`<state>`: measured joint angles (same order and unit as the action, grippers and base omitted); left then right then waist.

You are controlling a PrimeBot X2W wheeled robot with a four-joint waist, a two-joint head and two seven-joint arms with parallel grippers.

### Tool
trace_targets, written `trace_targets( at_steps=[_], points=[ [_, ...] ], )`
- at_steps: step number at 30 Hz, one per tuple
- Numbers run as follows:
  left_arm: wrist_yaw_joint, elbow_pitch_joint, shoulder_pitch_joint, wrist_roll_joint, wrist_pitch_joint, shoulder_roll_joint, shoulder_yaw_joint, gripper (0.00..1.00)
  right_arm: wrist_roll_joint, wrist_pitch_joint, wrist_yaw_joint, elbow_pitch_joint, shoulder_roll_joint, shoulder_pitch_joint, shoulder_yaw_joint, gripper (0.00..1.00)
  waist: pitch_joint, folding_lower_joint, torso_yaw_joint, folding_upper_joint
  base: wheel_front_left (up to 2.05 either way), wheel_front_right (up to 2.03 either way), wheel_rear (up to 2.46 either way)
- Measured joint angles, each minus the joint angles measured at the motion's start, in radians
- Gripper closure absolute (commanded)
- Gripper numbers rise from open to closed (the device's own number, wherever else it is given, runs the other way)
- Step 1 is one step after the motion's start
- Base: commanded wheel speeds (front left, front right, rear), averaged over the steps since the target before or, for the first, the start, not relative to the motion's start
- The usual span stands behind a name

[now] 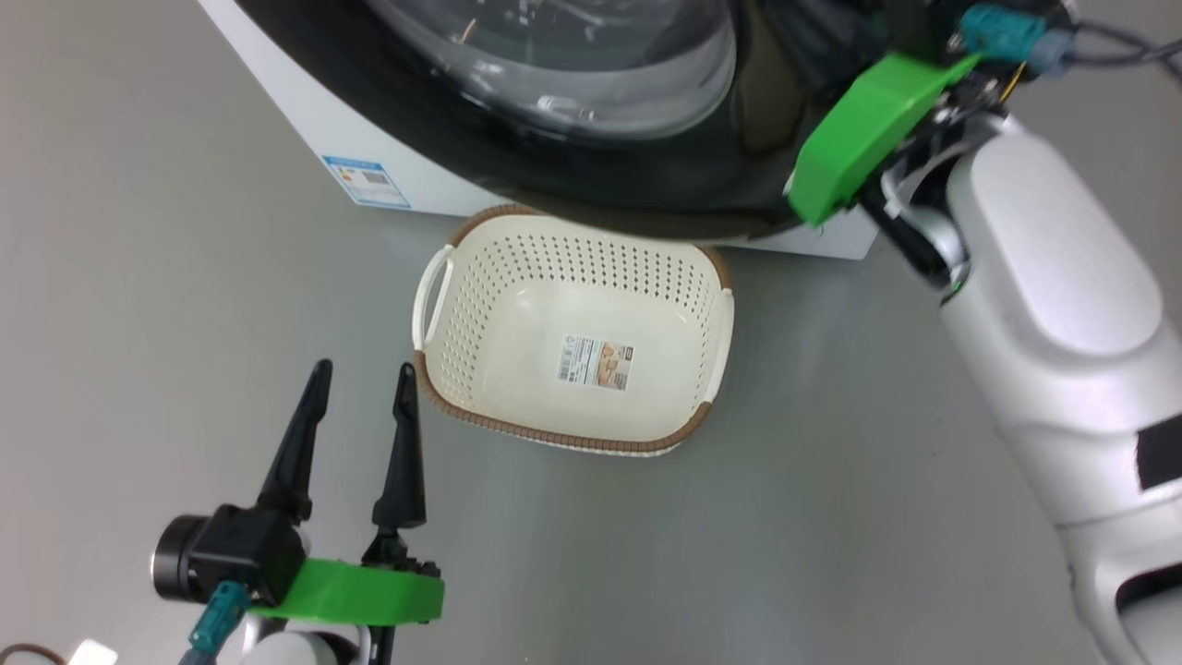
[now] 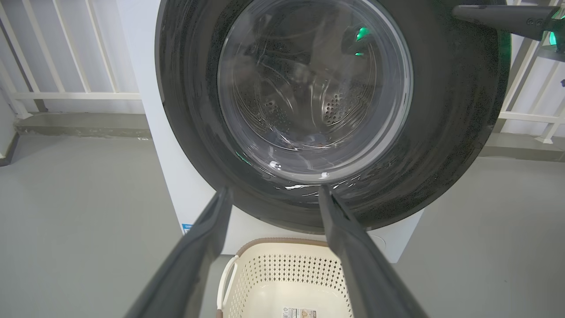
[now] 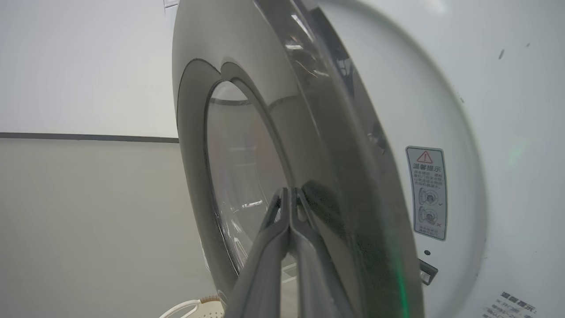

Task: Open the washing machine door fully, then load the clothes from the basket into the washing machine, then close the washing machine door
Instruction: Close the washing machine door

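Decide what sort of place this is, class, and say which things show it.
Probably a laundry area, perhaps a balcony or utility room: a white front-loading washing machine, an empty perforated basket on the grey floor before it, and white railings behind.

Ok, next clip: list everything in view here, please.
White boxy front-loading washing machine: one, white, behind the basket.
Round glass door with glossy black rim: one, on the machine, apparently slightly ajar.
Cream perforated plastic basket with brown rim: one, on the grey floor; holds just a paper label.
Blue energy sticker: one, machine's lower front.
Warning sticker: one, grey, beside the door.
White railing: behind the machine.
Left gripper: dark fingers open, near the basket.
Right gripper: dark fingers shut, at the door's rim.
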<state>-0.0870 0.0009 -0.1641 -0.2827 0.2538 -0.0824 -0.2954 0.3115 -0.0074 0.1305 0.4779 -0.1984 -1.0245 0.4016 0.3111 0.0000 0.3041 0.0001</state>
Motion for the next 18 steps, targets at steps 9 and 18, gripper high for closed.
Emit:
trace_targets(
  at_steps=[9,18],
  points=[
    [0.02,-0.01,-0.04,0.01,0.0,0.025,-0.002,0.0,-0.001,-0.063,0.0,0.175,-0.037,-0.185,-0.007,1.0,0.068,0.0,0.022,0.0,0.0,0.0,0.0],
    [0.03,-0.01,-0.072,0.016,0.0,0.04,-0.005,0.0,-0.002,-0.142,0.003,0.341,-0.053,-0.32,0.006,1.0,0.113,0.0,0.054,0.0,0.0,0.0,0.0]
  ],
)
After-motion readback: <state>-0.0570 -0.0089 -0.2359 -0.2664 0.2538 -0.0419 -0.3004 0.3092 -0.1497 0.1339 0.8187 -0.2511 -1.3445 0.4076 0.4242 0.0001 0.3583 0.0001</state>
